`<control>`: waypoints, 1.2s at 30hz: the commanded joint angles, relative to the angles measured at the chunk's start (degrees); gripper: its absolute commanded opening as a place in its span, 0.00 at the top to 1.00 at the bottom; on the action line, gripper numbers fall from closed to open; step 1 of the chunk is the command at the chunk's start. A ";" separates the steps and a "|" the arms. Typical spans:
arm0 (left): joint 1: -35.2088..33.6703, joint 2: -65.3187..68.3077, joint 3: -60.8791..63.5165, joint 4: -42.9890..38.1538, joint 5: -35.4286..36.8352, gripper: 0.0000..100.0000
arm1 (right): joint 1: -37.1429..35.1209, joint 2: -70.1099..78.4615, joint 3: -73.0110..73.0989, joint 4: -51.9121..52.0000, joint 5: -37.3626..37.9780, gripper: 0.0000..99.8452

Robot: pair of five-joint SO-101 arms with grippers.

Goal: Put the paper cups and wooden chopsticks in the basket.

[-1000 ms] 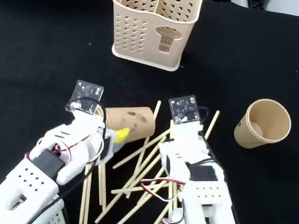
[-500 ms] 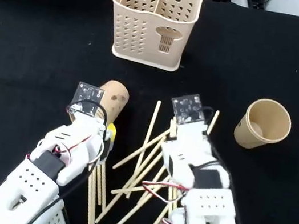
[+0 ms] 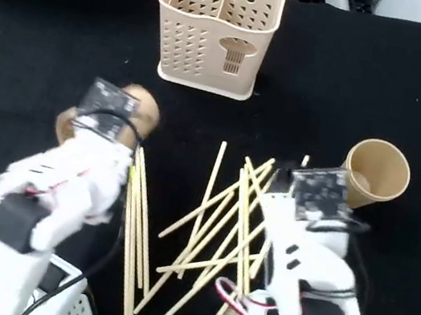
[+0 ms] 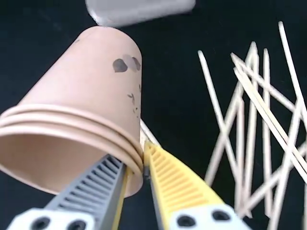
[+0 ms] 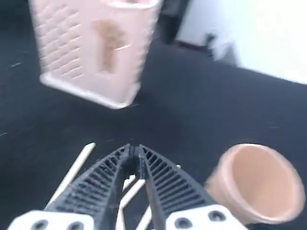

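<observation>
Left pincer (image 4: 135,155) pinching rim of tan paper cup (image 4: 81,120) stack, 9 o'clock on black bench (image 3: 53,32). Right pincer (image 5: 133,149) pressed together; single tan cup (image 5: 256,184) at its 2 o'clock. Cups four; thin wooden chopsticks (image 3: 245,213) about a dozen; beige perforated plastic basket (image 3: 212,44) one.

Chopsticks (image 3: 211,182) between left cups (image 3: 146,114) and right cup (image 3: 375,174), basket (image 3: 205,50) behind

Three nested cups (image 4: 81,120), tan with small dark marks on the side, sit tilted, their rims pinched in the left claw (image 4: 144,155). A single cup (image 3: 375,174) stands upright to the right. Pale chopsticks (image 3: 207,222) lie scattered and crossed between the two. The basket (image 3: 215,32), beige, perforated and split into two compartments, stands upright beyond them.
</observation>
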 commanded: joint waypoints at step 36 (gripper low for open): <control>30.81 71.21 -78.90 3.78 -4.48 0.97 | 60.48 -1.10 28.62 -20.75 -1.58 0.99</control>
